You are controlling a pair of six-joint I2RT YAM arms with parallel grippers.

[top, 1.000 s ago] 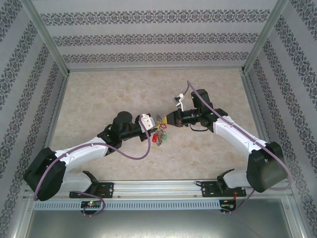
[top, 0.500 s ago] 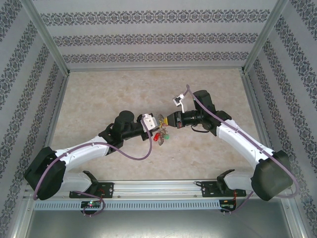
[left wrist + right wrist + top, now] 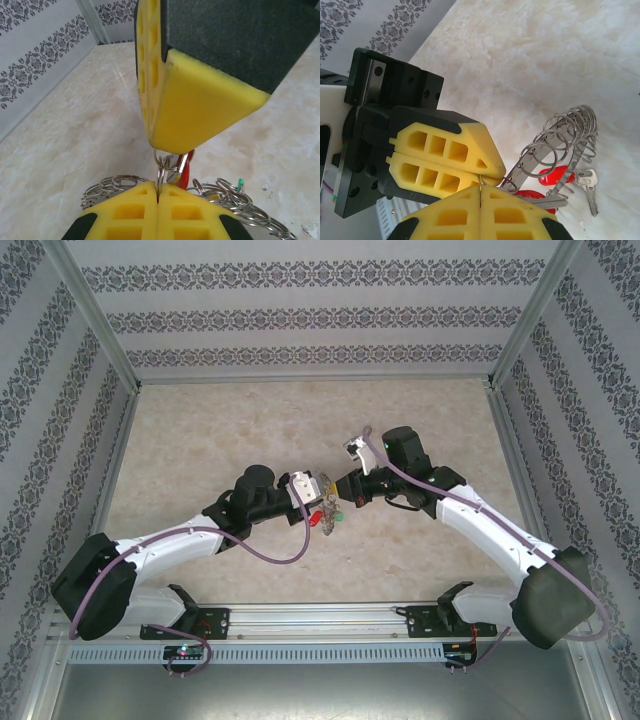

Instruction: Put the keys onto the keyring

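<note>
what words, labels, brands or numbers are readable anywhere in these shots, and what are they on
None can be read.
The small silver metal key is too blurred to show any stamp, the red plastic key heads show no print, and the patterned wall strips carry ornament, not letters.

table [image 3: 200,430]: beige marbled | walls [image 3: 300,315]: damask stripes (grey on white)

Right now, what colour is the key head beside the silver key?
Red; the key head shows best in the right wrist view.
</note>
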